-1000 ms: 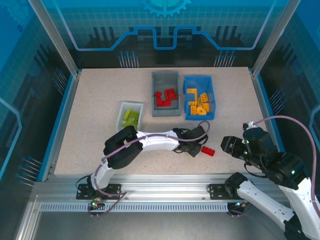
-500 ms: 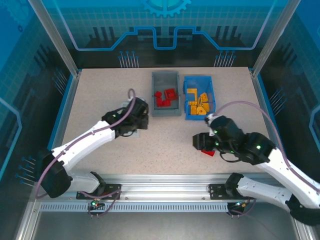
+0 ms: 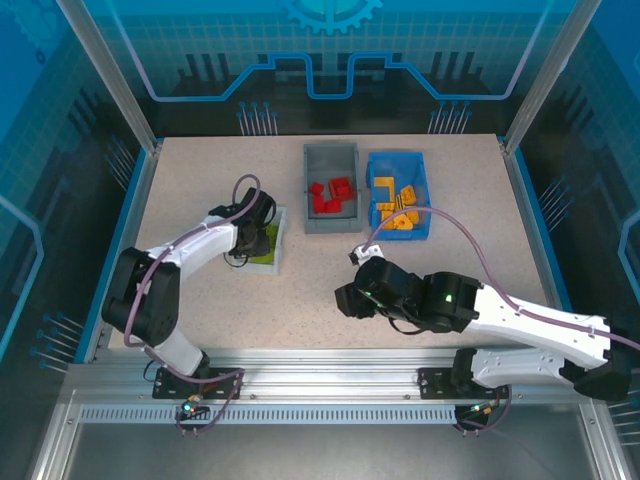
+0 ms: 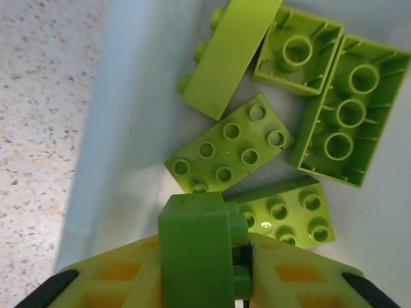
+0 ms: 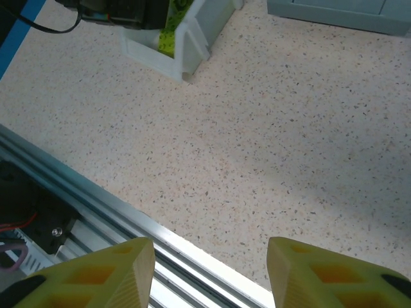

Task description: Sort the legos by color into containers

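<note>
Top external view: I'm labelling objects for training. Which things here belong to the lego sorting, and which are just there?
Job:
white bin, grey bin, blue bin
green legos, red legos, orange-yellow legos
green brick clamped in left gripper
right gripper, open

Just there:
table
aluminium rail

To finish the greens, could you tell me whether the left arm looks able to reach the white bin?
Probably yes: the left gripper, holding a green brick, hangs right above the white bin, with nothing in between.
</note>
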{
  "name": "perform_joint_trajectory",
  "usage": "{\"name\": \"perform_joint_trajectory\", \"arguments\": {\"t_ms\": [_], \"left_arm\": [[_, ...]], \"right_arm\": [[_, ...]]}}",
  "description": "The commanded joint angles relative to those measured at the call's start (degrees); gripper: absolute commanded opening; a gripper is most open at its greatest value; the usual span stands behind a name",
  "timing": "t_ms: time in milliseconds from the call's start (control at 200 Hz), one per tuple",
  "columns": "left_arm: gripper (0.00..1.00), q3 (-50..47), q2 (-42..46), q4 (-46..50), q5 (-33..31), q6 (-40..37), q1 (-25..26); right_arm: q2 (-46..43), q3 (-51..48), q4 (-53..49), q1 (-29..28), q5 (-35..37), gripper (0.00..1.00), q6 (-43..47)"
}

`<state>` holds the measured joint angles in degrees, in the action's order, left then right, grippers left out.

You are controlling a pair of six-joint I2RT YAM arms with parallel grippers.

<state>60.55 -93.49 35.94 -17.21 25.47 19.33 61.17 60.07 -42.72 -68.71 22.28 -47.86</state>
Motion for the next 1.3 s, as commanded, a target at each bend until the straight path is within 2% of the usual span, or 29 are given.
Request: {"name": "perform_joint_trajectory", "arguments": {"t_ms": [0, 185, 310, 390, 440, 515, 645, 740, 870, 1040, 1155, 1291], "left_arm": [[0.37, 0.62, -1.43, -1.55, 1.27, -0.34, -0.27], [0.5, 0.97, 0.47, -0.92, 2.21, 0.13, -0.04], [0.51, 1.64, 3.86, 0.21, 3.44, 0.88, 0.57], [0.51, 2.01, 6.71, 1.01, 4.51, 2.01, 1.27], [0.51, 2.27, 8.55, 1.39, 5.46, 2.77, 1.73], [0.5, 2.29, 11.18, 1.59, 6.81, 3.58, 2.36], [0.48, 1.84, 15.57, 0.72, 9.57, 3.88, 4.16], [0.48, 1.6, 18.94, -0.54, 11.26, 3.57, 8.14], [0.48, 0.26, 22.81, -3.07, 11.45, 4.82, 16.4], [0.49, -1.86, 25.83, -5.4, 9.76, 7.03, 25.78], [0.49, -4.04, 28.49, -8.74, 10.12, 6.37, 30.33], [0.49, -5.53, 31.11, -10.81, 9.68, 5.99, 34.49]], "right_arm": [[-1.58, -1.24, 1.87, -0.7, 3.87, 0.51, -3.7], [-4.95, -3.2, -4.77, 0.94, 7.94, 0.55, -11.93], [-7.63, -6.31, -3.47, 3.98, 3.96, 0.56, -14.05], [-8.93, -7.57, -7.98, 5.97, 4.02, 0.59, -21.17], [-9.05, -8.28, -12.86, 8.48, 3.19, 0.61, -26.87], [-9.62, -11.46, -14.99, 12.86, 0.11, 0.64, -31.84], [-12.07, -18.5, -11.25, 21.07, -5.43, 0.68, -39.33], [-12.19, -21.87, -8.2, 28.05, -9.73, 0.7, -43.94], [-10.67, -26.37, -2.09, 34.9, -15.51, 0.74, -52.24], [-6.33, -28.47, 3.02, 40.58, -21.08, 0.78, -57.12], [-5.49, -31.12, 7.16, 43.82, -22.17, 0.8, -60.35], [-2.65, -32.74, 10.79, 49.19, -24.5, 0.79, -59.28]]}}
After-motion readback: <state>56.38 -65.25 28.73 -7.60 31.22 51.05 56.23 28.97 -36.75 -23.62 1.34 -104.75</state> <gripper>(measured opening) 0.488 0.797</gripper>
